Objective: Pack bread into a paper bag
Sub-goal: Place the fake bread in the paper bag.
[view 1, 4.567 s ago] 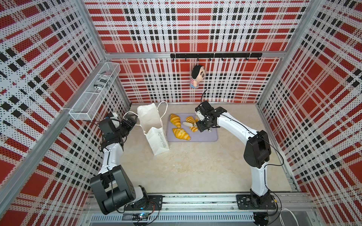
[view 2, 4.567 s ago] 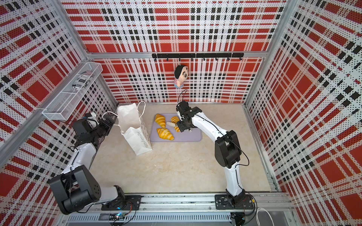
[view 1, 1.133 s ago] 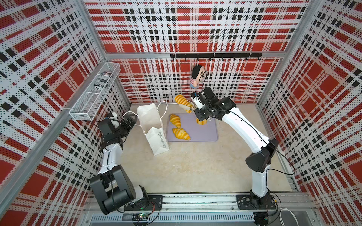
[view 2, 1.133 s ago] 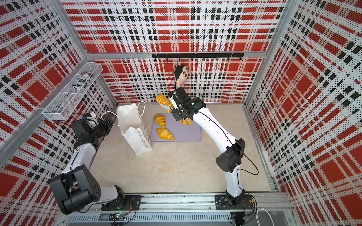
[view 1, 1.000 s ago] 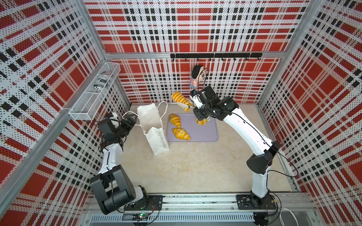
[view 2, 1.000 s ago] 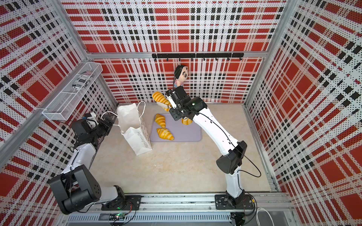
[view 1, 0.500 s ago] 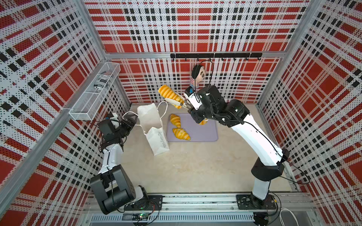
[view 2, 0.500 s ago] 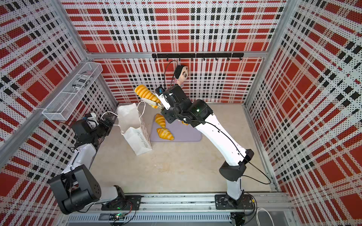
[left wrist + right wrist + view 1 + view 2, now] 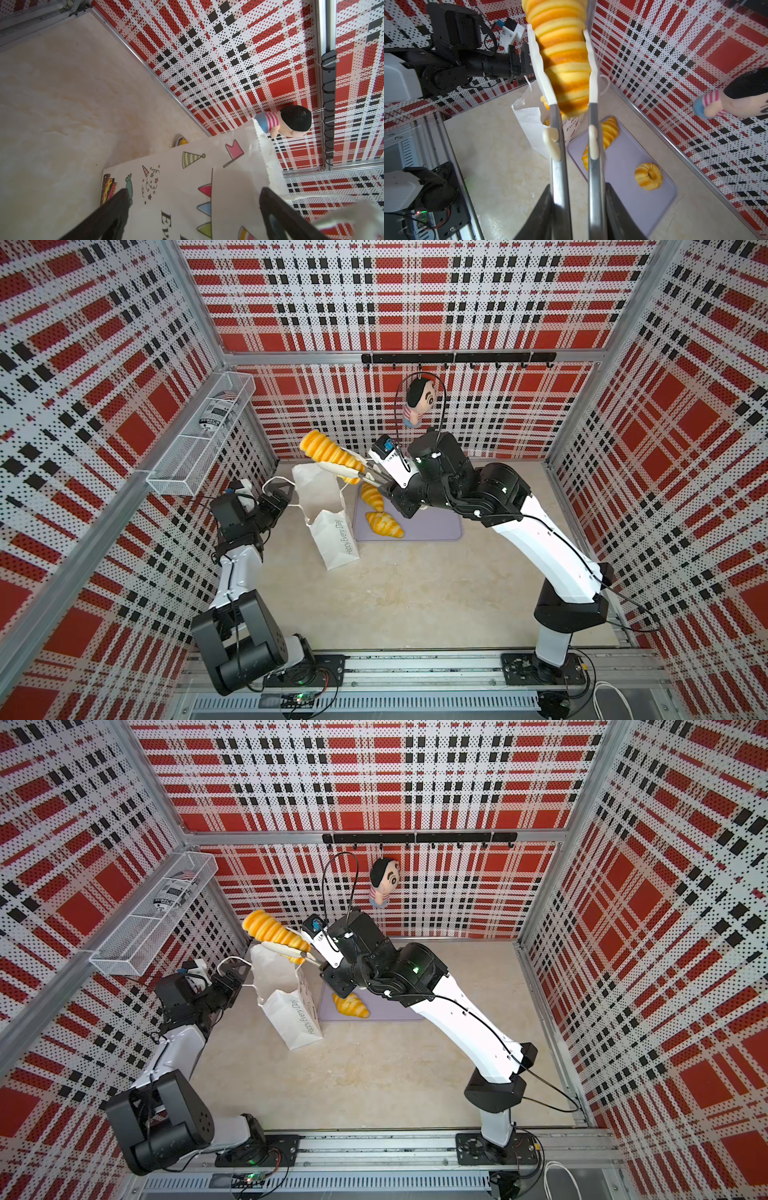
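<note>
**Striped roll held in tongs above the open bag**

We see the paper bag [image 9: 328, 510] standing open near the back left corner of the table [image 9: 415, 593], touching or just beside the left edge of the lavender tray [image 9: 436, 526]. A back croissant [image 9: 372, 497] and a front croissant [image 9: 384, 524] lie on the tray. A plush doll [image 9: 419, 400] hangs on the back wall. The right gripper [image 9: 577, 207] squeezes metal tongs [image 9: 556, 155], whose white tips clamp the long roll [image 9: 328, 454], tilted in the air over the bag's mouth. The left gripper [image 9: 194, 190], jaws wide apart, faces the bag's printed side and holds nothing. Only the right wrist view shows the ring bun [image 9: 648, 176] on the tray. In both top views the right arm [image 9: 457, 1019] hides it.
</note>
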You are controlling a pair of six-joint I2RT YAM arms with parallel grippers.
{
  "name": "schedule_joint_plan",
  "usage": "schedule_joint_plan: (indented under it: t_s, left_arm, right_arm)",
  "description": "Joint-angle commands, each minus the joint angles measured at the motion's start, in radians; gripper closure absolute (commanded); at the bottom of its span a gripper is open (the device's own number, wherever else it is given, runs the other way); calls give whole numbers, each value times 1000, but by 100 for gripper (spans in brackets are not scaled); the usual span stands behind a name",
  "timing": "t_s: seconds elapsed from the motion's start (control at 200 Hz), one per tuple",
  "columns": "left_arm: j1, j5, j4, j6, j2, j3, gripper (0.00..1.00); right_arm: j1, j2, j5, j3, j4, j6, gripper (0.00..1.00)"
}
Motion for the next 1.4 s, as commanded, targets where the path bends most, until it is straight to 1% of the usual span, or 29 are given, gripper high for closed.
schedule_joint_plan:
  t_s: [0.0, 0.301, 0.476, 0.747, 1.167, 1.223, 1.333, 1.393]
  left_arm:
    - [-8, 9, 31, -1, 1, -13, 2]
    - [-8, 9, 31, 1, -3, -15, 2]
    - [-8, 11, 31, 1, -3, -17, 2]
    - [-7, 12, 32, 1, 0, -14, 2]
    - [1, 15, 30, 1, 1, -13, 2]
    - [3, 15, 31, 1, 1, -14, 2]
    - [3, 15, 31, 1, 5, -10, 2]
    - [3, 15, 31, 1, 5, -10, 2]
  right_arm:
    - [5, 37, -54, 23, 76, 14, 63]
    - [6, 138, -53, 14, 112, 17, 64]
    - [6, 194, -54, 37, 125, 17, 65]
    - [5, 230, -52, 42, 149, 28, 65]
    - [5, 283, 2, 78, 143, 17, 62]
    - [5, 283, 5, 78, 136, 18, 61]
    - [5, 281, 10, 77, 126, 18, 55]
    - [5, 278, 17, 74, 125, 18, 48]
